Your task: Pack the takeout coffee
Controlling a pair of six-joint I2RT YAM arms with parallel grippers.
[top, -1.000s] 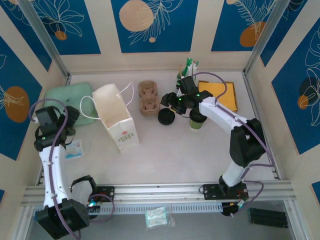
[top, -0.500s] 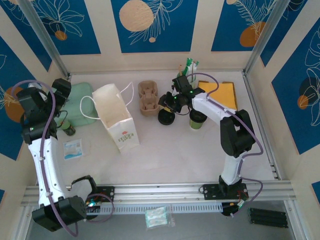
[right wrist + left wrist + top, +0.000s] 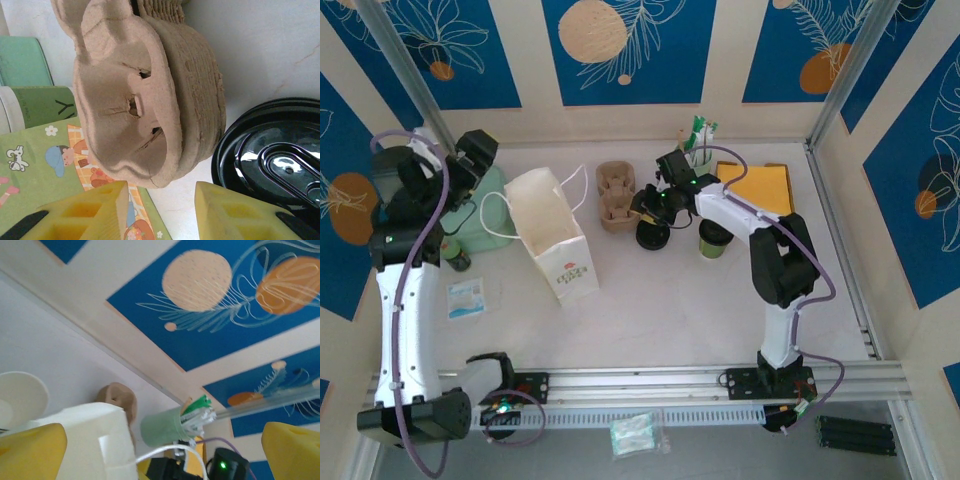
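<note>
The takeout coffee, a small green-and-white cup with a black lid, stands upright on the far right part of the tabletop. It sits just in front of a flat yellow pad, and nothing is gripping it. A loose black lid lies beside it on the left. Beyond that, toward the far edge, is a stack of brown pulp cup carriers.

A second ago the right end effector hung over the lid and close to the cup. It has since slid left, away from the coffee. Its yellow fingers are now moderately apart and hold nothing, and they point at the carrier stack, with the loose lid just off to one side. This suggests a carrier is being fetched first, so packing the cup has not yet begun.

A white paper bag stands open left of the carriers. Over the same second the left arm has risen and swung to the far left corner. The left end effector is spread wide and empty, and it faces the wall above the bag, clear of the bag's mouth.
</note>
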